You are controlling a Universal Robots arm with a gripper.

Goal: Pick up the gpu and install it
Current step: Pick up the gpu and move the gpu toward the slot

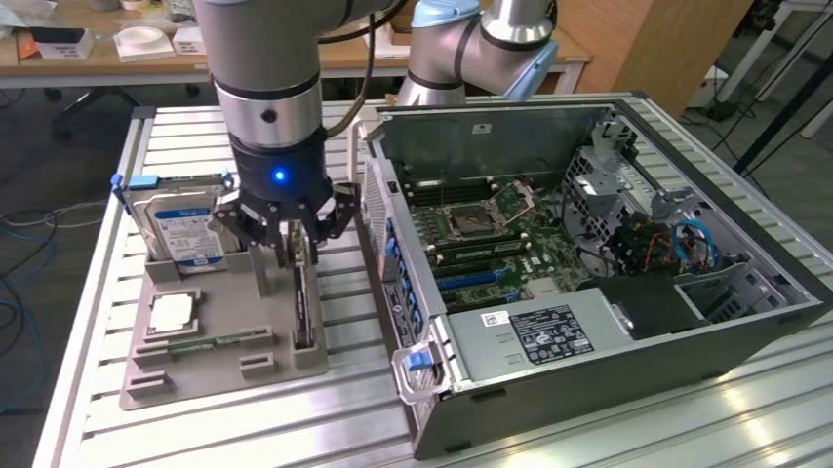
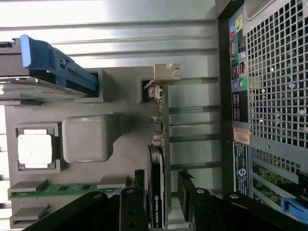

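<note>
So gripper (image 1: pixel 299 258) spread, fingers (image 2: pixel 186 190) either side of gpu (image 2: pixel 162 125), no grip; card's lower edge hidden in tray (image 1: pixel 221 331).

Fingers (image 2: pixel 186 192) straddle gpu (image 2: pixel 162 144) upright in gray holder (image 2: pixel 126 154).

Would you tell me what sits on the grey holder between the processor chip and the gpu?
A raised grey block stands between the processor chip and the gpu, on the grey holder; the wrist view shows it plainly.

Bright overhead light; strong glare on slatted table (image 2: pixel 120 12); soft shadows inside case (image 1: pixel 521 136).
</note>
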